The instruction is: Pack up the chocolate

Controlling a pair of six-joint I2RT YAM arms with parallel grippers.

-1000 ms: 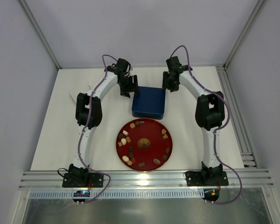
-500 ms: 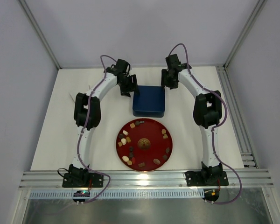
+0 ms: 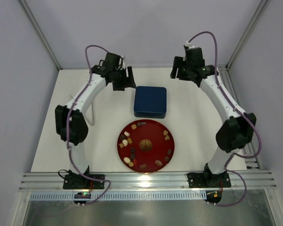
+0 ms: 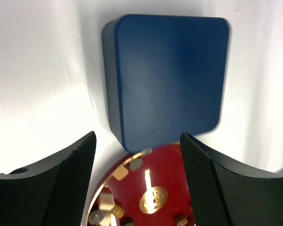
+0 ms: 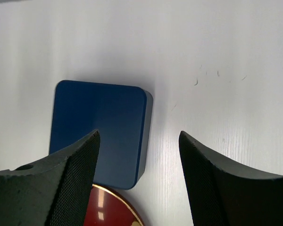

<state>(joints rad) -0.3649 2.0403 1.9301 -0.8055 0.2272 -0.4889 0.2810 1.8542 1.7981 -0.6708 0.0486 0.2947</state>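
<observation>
White table (image 3: 193,117) spreads flat beneath the left gripper (image 3: 128,81) and right gripper (image 3: 175,74), evenly lit, soft shadows only. Beyond them rises a pale grey wall (image 3: 146,28), aluminium posts (image 3: 39,33) slanting up either side. Well in front of them, at the table's near edge, runs a slotted metal rail (image 3: 146,180).

The tin (image 3: 150,101) is sitting mid-tabletop (image 3: 104,136), toward the far side; the plate (image 3: 154,134) is lying just in front of it, its far rim close against the tin's near edge; the chocolate (image 3: 125,142) is lying on the plate, scattered in a ring around its centre; the left end effector (image 3: 127,81) is hovering behind-left of the tin; the right end effector (image 3: 175,73) is hovering behind-right, both apart from it.
</observation>
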